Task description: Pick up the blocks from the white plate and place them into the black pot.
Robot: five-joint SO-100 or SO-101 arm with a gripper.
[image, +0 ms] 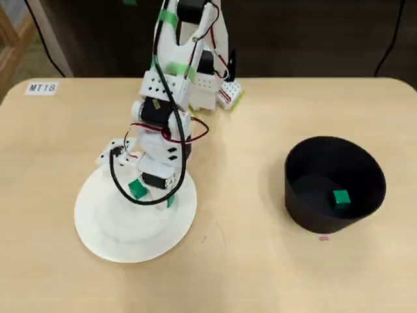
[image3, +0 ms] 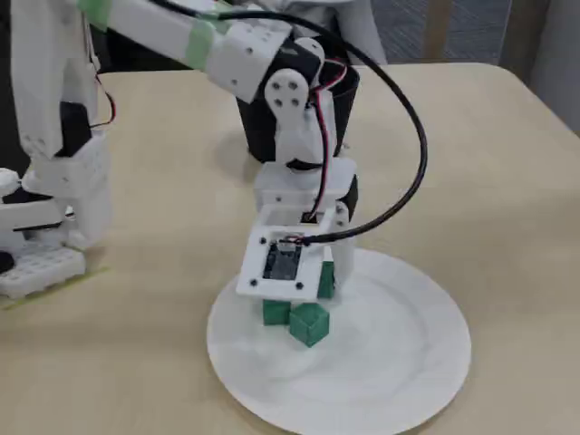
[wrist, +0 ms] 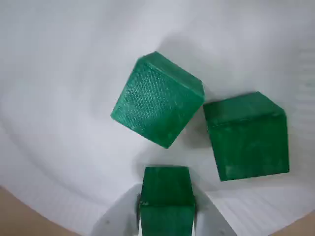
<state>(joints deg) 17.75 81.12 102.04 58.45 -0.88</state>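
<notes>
Blocks are split between the two containers: one green cube (image: 341, 199) already lies on the floor of the black pot (image: 306, 208), well apart from the arm, while three remain over the white plate (image3: 408, 362). In the wrist view, one cube (wrist: 166, 200) sits squeezed between the two white fingers of the gripper (wrist: 166, 209), so the jaws are narrowed around it and holding it. Two loose cubes lie just ahead on the plate: a tilted one (wrist: 157, 100), turned corner-on, and a squarer one (wrist: 246, 136) just beside it, their edges close or touching.

From the fixed view, the gripper (image3: 313, 290) points straight down over the upper-right part of the plate, with two cubes (image3: 308, 323) showing beneath it. That vertical pose suits a top grasp, letting the fingers straddle one cube without nudging its neighbours. Lifting looks like the step in hand, then carrying across the table (image: 247, 274) to the pot.
</notes>
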